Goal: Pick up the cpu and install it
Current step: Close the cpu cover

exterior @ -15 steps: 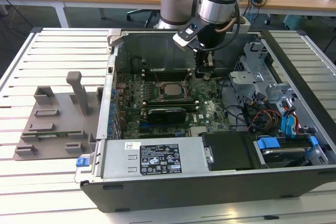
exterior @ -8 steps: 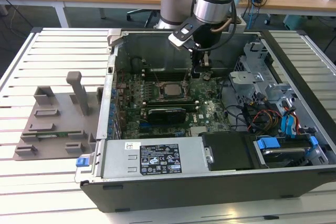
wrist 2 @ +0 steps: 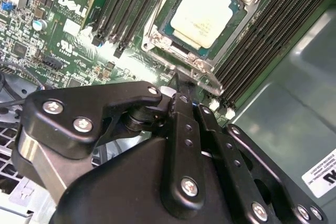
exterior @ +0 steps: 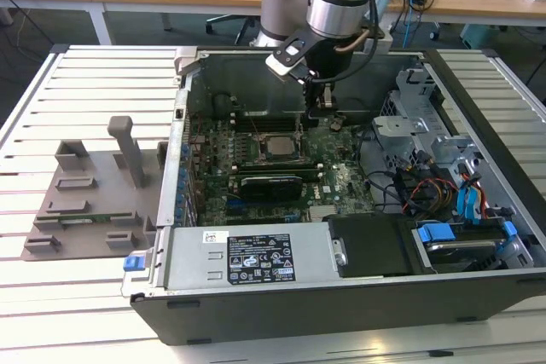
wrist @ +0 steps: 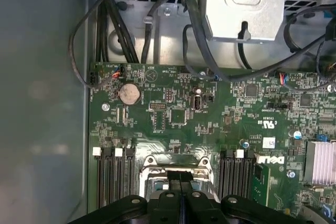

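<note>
Midway across the motherboard (exterior: 341,183) of the open computer case (exterior: 256,313), just beyond the black expansion card (exterior: 271,183), the cpu (wrist 2: 203,13) lies flat inside its socket frame (wrist 2: 157,40). Farther toward the case's far wall, close beside that socket, hangs the gripper (exterior: 326,115), its fingers (wrist: 173,180) pressed together on nothing. The likely hazard is those fingers scraping the memory slots (wrist 2: 252,51) or nudging the chip askew, which could bend socket pins.

Pale silvery square cpu (wrist 2: 202,14), lying flat, seated in the motherboard socket (wrist 2: 157,38)
</note>
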